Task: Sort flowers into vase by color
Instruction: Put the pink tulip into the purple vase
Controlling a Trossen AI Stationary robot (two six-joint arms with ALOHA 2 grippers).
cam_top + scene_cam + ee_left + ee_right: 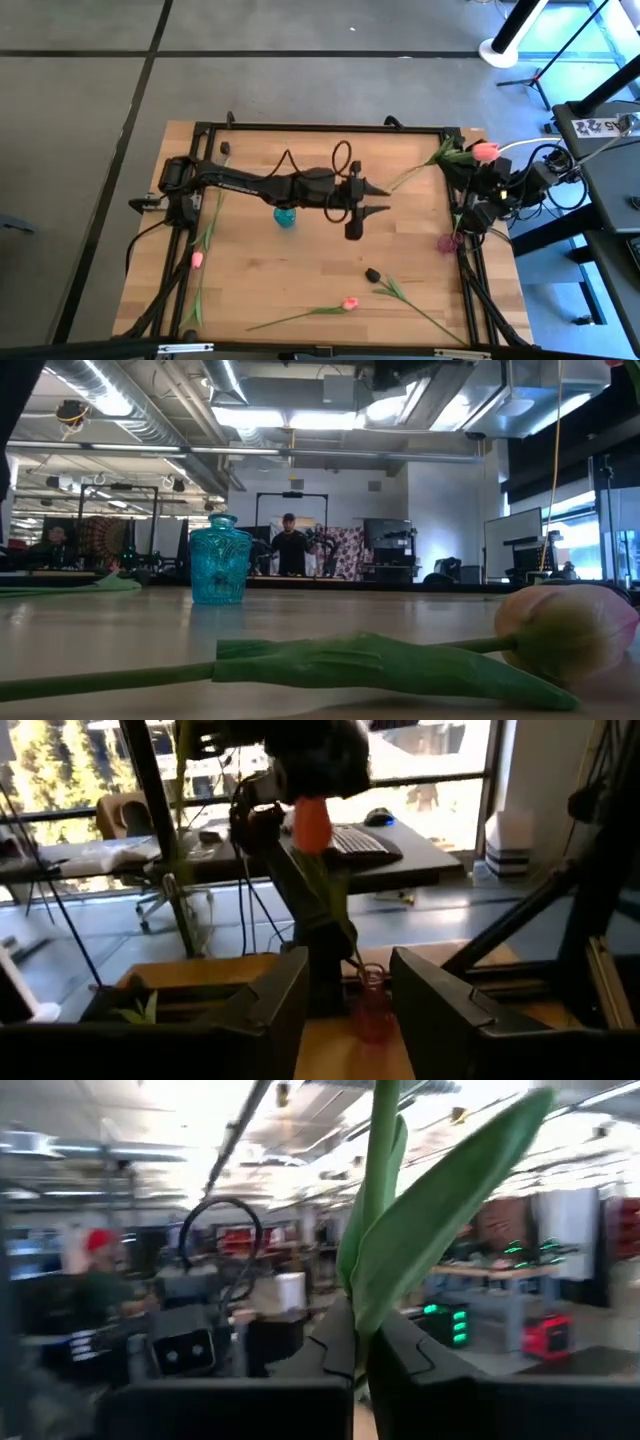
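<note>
My right gripper (pixel 470 192) is at the table's right edge, shut on a pink tulip (pixel 485 152). The tulip's stem (pixel 335 910) slants down toward a small pink vase (pixel 447 242). My left gripper (pixel 372 200) hovers open over the middle of the table, pointing at that vase (pixel 372 1010). A blue glass vase (pixel 285 215) stands beside the left arm. Two pink tulips (pixel 197 258) (pixel 350 303) and two black-headed ones (pixel 372 274) lie flat on the table. Another stem with leaves (pixel 440 156) lies at the far right corner. My right gripper pinches the pink tulip's green stem (pixel 372 1285) between its two fingers (pixel 335 1345), just where a broad leaf (pixel 450 1190) branches off. The flower is lifted clear, head (pixel 310 825) up near the gripper. Its stem hangs down to about the pink vase's mouth (pixel 362 970).
Black frame rails (pixel 320 128) run round the tabletop. Cables loop over the left arm (pixel 340 155). In the low view a pink tulip (pixel 570 630) lies close to the near edge with its leaf (pixel 380 665) flat. Bare wood lies between the two vases.
</note>
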